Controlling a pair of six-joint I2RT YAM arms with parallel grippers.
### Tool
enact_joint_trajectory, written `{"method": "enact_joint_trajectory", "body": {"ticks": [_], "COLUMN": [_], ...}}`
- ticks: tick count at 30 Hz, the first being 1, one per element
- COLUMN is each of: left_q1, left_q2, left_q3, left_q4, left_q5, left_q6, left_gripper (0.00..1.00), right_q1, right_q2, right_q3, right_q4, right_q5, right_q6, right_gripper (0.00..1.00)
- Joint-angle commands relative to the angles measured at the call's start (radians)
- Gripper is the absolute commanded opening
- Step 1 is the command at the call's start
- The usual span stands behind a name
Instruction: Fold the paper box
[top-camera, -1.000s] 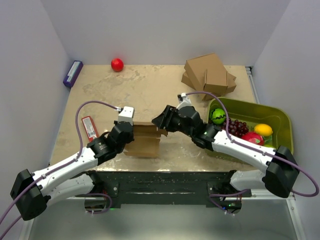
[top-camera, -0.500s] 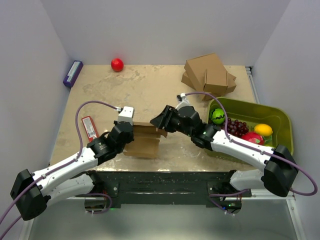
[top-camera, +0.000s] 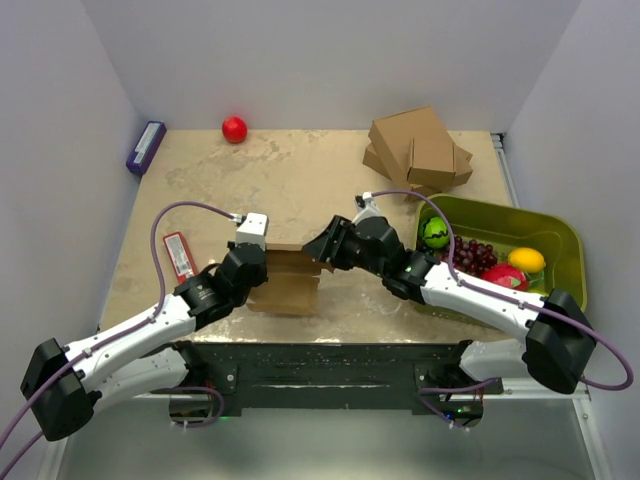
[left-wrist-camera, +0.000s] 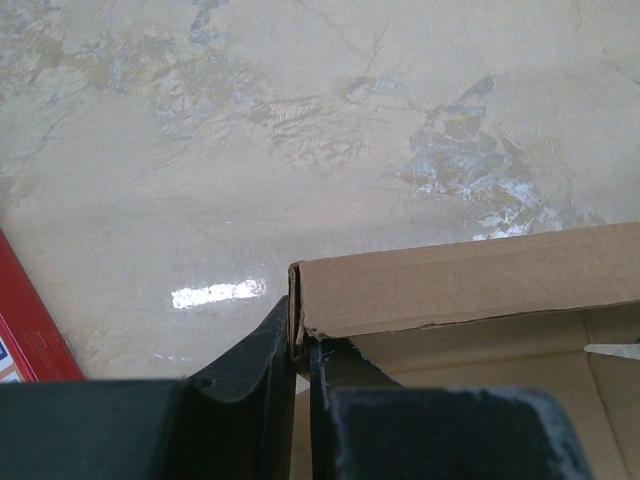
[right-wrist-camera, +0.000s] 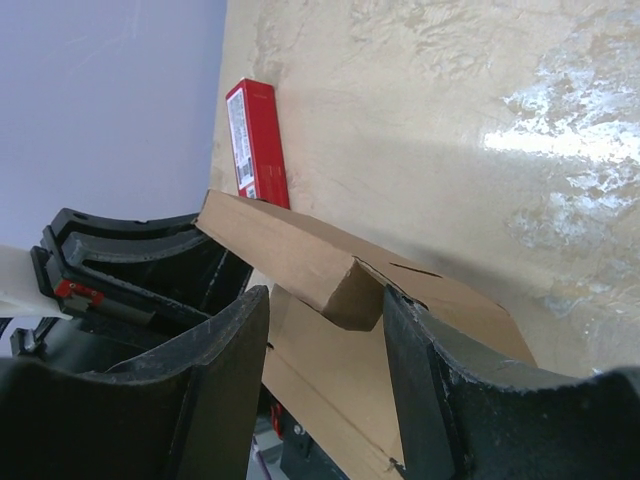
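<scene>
My left claw (left-wrist-camera: 297, 340) is closed on the paper box (left-wrist-camera: 470, 275), pinching one corner of its raised side wall between the two fingers at the lower middle of the left wrist view. My right claw (right-wrist-camera: 325, 300) stands parted, its fingers (right-wrist-camera: 450, 400) astride the other end of that same wall. I see a gap beside the cardboard there, so I judge it is straddling the wall, not clamping it.

The box is held up above the bench (top-camera: 300, 170) just below the centre of the top view, between the two claws. Its flat brown base panel is spread towards the bottom of the frame.

As I read it, the job is partly done. One long wall is folded up and doubled over into a hollow rail, with its end tucked into a slanted tab. The base panel lies flat and open, and I see no other wall standing, so the remaining sides and the closing flaps are left to do.

A red packet (top-camera: 180, 256) lies to the left of the box. The stack of larger boxes (top-camera: 418, 148) sits well apart at the upper right.
</scene>
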Motion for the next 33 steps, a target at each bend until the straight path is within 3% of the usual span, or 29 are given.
{"method": "enact_joint_trajectory", "body": {"ticks": [1,15,30,33], "left_q1": [-0.002,-0.006,-0.016,-0.016], "left_q2": [-0.016,-0.025,-0.096,-0.091], "left_q3": [0.003,-0.008,-0.096,-0.100], "left_q4": [0.047,0.056,0.113,0.113], "left_q5": [-0.023,-0.013,-0.033,-0.038], "left_q6": [0.002,0.001,-0.024,-0.025], "left_gripper": [0.00,0.00,0.00,0.00], "right_q1": [-0.001,-0.001,-0.001,-0.002], "right_q2": [0.010,0.051,0.149,0.162], "right_q3": [0.025,-0.016,-0.018,-0.015], "right_q4": [0.081,0.224,0.337,0.345], "right_q5": [0.000,-0.015,0.083,0.097], "right_q6": [0.021,0.154,0.358,0.389], "right_gripper": [0.53,0.48,0.17,0.00]}}
